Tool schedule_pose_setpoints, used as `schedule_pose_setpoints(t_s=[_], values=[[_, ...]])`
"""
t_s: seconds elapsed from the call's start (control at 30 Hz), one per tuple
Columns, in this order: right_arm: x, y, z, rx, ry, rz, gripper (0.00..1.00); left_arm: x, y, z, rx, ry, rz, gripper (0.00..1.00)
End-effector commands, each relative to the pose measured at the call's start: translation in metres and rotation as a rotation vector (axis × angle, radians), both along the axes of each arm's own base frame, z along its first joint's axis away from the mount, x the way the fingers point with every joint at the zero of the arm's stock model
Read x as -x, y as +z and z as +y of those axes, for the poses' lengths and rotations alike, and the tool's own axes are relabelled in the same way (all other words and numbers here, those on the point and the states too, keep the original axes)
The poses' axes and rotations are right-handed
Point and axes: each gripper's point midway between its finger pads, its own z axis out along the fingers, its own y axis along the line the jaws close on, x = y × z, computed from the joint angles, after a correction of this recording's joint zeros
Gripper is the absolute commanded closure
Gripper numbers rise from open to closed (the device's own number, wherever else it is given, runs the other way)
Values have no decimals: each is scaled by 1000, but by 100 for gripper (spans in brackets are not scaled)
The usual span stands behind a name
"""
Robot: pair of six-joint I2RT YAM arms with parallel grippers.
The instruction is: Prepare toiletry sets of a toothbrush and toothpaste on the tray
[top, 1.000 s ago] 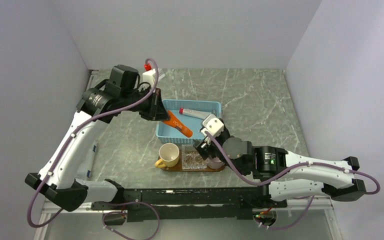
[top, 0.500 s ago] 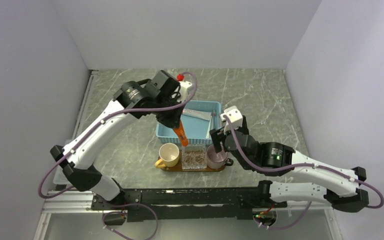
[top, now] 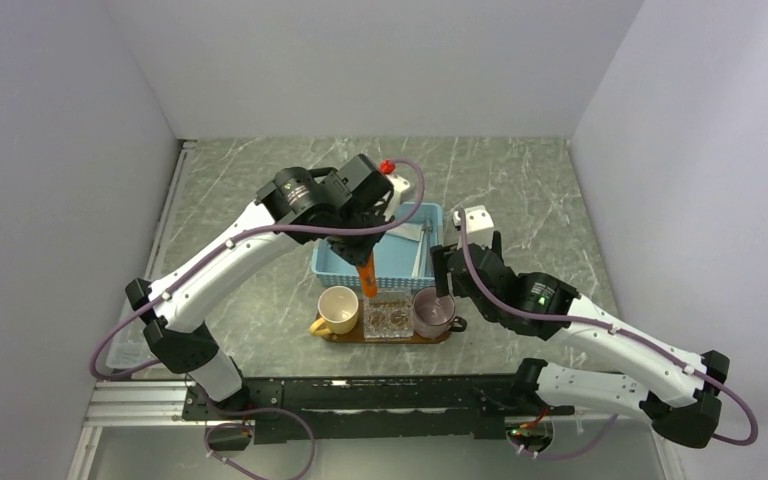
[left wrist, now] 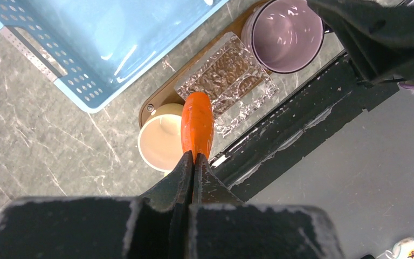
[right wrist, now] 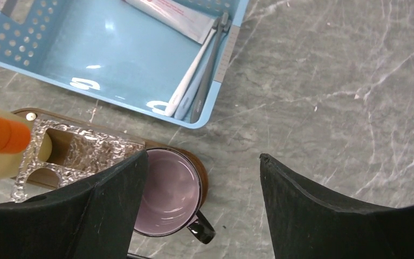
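Note:
My left gripper (top: 364, 256) is shut on the flat end of the orange tube (top: 367, 277). The tube hangs cap down over the brown wooden tray (top: 330, 336), between the yellow cup (top: 338, 308) and the glass holder (top: 388, 318). In the left wrist view the tube (left wrist: 197, 121) hangs from my gripper (left wrist: 193, 156) by the cup's rim (left wrist: 159, 143). A white tube (right wrist: 170, 13) and thin toothbrushes (right wrist: 197, 81) lie in the blue basket (right wrist: 43, 54). My right gripper (right wrist: 203, 156) is open and empty, above the purple mug (right wrist: 167, 194) and the basket's near right corner.
The tray carries the yellow cup, the clear glass holder (right wrist: 81, 148) and the purple mug (top: 432, 312). The blue basket (top: 335, 262) stands just behind the tray. The black frame rail (top: 360, 392) runs along the table's near edge.
My left arm has swung right and toward the front, carrying the orange tube from the basket's left side to above the tray. My right arm has come down and moved toward the basket's right end.

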Motion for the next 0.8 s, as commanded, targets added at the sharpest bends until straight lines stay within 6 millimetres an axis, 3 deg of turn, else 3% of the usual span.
schedule_pose_setpoints(t_s=[0.0, 0.23, 0.77], values=[[-1, -9, 2, -57, -22, 46, 22, 4, 9, -6, 8, 20, -39, 100], [1, -20, 4, -62, -14, 73, 22, 12, 0, -18, -16, -2, -44, 100], [5, -21, 2, -81, -10, 83, 22, 6, -18, -36, -23, -31, -52, 100]])
